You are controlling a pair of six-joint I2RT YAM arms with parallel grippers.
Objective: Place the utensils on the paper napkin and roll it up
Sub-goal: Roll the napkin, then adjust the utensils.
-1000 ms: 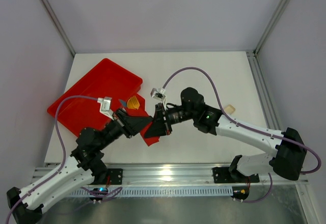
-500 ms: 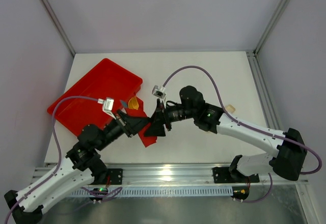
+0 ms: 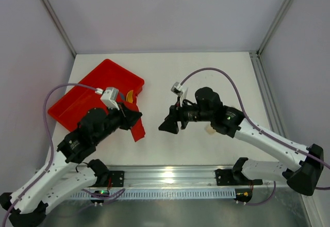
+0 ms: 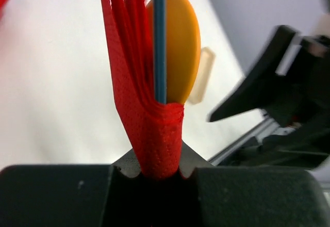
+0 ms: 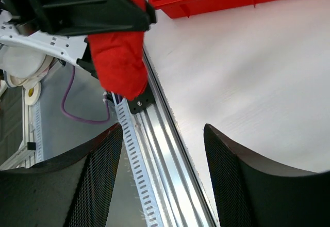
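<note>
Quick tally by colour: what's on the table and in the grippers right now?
Red: 2, tray and napkin
Orange: 1 utensil clear in the napkin, maybe another behind
Blue: 1 thin piece in the napkin
Pale: 1 piece on the table
Total: 5 sure

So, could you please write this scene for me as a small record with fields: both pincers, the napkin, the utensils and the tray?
left pincer: shut on the folded red paper napkin
napkin: bundled around the utensils
utensils: orange-tan, one rounded end sticks out of the napkin, a thin blue piece beside it
right pincer: open, empty, apart from the napkin
red plastic tray: on the white table, left rear
</note>
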